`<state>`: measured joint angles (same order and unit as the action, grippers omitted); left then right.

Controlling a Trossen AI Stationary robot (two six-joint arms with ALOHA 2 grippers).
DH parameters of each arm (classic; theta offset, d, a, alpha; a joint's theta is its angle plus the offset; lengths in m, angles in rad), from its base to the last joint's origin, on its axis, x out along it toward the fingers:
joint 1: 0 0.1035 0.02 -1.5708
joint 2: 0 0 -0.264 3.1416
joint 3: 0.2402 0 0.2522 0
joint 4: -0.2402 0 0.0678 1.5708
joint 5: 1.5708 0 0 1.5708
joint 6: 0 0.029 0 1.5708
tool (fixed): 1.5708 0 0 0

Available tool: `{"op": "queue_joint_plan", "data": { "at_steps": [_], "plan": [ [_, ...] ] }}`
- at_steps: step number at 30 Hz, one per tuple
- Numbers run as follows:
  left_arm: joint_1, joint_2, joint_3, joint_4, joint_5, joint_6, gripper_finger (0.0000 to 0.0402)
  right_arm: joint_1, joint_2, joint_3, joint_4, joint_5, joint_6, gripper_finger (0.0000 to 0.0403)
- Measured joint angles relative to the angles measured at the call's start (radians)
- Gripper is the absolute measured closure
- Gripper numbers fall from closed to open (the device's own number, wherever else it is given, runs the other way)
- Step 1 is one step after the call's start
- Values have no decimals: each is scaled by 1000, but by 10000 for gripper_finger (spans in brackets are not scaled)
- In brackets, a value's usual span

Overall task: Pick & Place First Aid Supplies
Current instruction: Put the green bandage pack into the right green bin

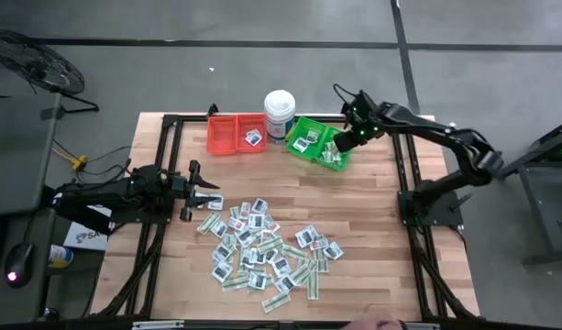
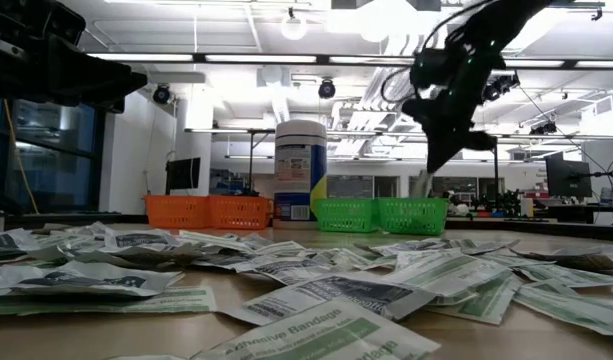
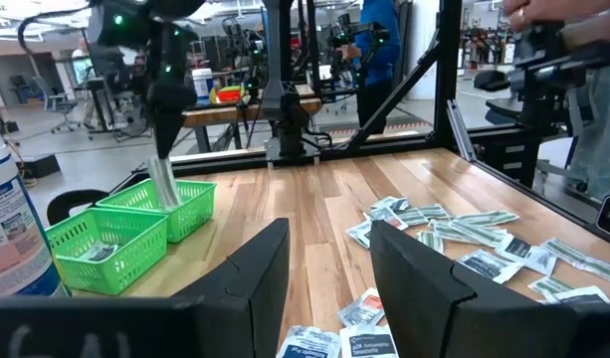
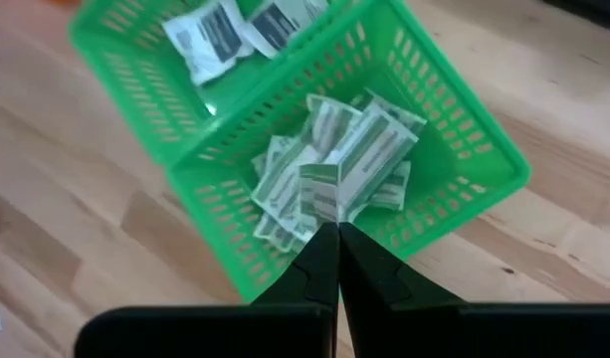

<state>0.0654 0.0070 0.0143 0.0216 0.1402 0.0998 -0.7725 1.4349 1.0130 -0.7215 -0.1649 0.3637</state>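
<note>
The first aid supplies lie in a loose pile of small white squares and green-and-white strips on the wooden table's near middle. My right gripper is over the right green bin at the far side, shut on one green-and-white strip. More strips lie in that bin, and white square packets lie in the green bin beside it. My left gripper waits open at the table's left, level, just left of the pile. My right gripper pinches one end of the green-and-white strip between its two shut fingertips. The fingers come from above, slanting down. The strip hangs below them, its lower end down inside the green bin; whether it touches the packets inside I cannot tell.
Two red bins stand at the far side left of a tall white tub, one with a packet in it. A black frame edges the table. Bare wood lies between the pile and the bins.
</note>
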Motion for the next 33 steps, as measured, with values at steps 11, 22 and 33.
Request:
{"op": "queue_joint_plan", "data": {
  "at_steps": [11,22,33],
  "plan": [
    [0,0,0,0,-1,0,261,-26,91,0,99,-30,-2,403],
    [0,0,0,0,-5,0,261,-26,92,0,92,-2,39,359],
    [0,0,0,0,-4,0,261,-3,68,0,101,100,55,210]
  ]
}}
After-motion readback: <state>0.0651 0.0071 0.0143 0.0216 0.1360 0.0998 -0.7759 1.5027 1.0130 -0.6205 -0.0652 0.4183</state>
